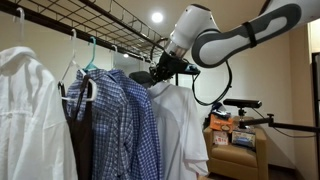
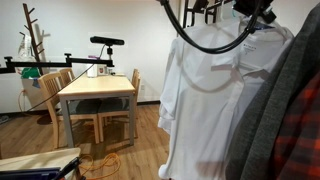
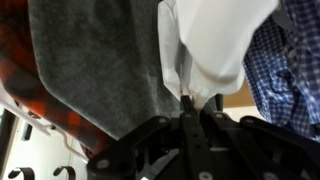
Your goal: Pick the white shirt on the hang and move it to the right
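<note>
The white shirt (image 1: 180, 125) hangs on the rail, to the right of the blue checked shirts; it also shows in an exterior view (image 2: 215, 95) and in the wrist view (image 3: 215, 40). My gripper (image 1: 152, 73) is at its collar, just under the rail, and its top shows in an exterior view (image 2: 250, 8). In the wrist view the two fingers (image 3: 190, 105) are closed together on the shirt's top edge at the collar. The hanger's hook is hidden behind the fingers and cloth.
Blue checked shirts (image 1: 125, 110) and another white shirt (image 1: 30, 110) hang to the left on the black rail (image 1: 100, 18). A grey garment (image 3: 100, 60) and red plaid (image 3: 25, 95) press close. A wooden table (image 2: 95, 88) and an armchair (image 1: 240, 150) stand nearby.
</note>
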Available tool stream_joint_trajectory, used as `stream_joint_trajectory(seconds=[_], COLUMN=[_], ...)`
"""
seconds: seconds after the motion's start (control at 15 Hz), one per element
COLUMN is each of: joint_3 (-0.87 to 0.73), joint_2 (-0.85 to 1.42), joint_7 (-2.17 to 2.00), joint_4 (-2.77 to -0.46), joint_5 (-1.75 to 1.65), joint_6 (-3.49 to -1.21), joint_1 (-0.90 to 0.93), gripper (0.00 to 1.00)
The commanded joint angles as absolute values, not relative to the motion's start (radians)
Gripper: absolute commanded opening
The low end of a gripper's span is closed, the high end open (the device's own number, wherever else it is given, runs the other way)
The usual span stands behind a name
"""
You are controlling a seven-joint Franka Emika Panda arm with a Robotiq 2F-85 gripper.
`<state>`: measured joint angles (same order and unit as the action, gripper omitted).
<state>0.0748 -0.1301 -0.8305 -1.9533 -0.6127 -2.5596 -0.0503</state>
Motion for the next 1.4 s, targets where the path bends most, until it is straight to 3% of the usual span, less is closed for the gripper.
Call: stream_joint_trajectory(seconds=[0.0, 1.33], joint_3=[0.056, -0.019], joint_2=[-0.209, -0.41], joint_7=[-0.909, -1.096], joint_4=[-2.09, -2.492], joint_5=[-0.618, -0.391], joint_6=[-2.52, -2.422], joint_1=[-0.081, -0.25], gripper=[0.09, 0.09])
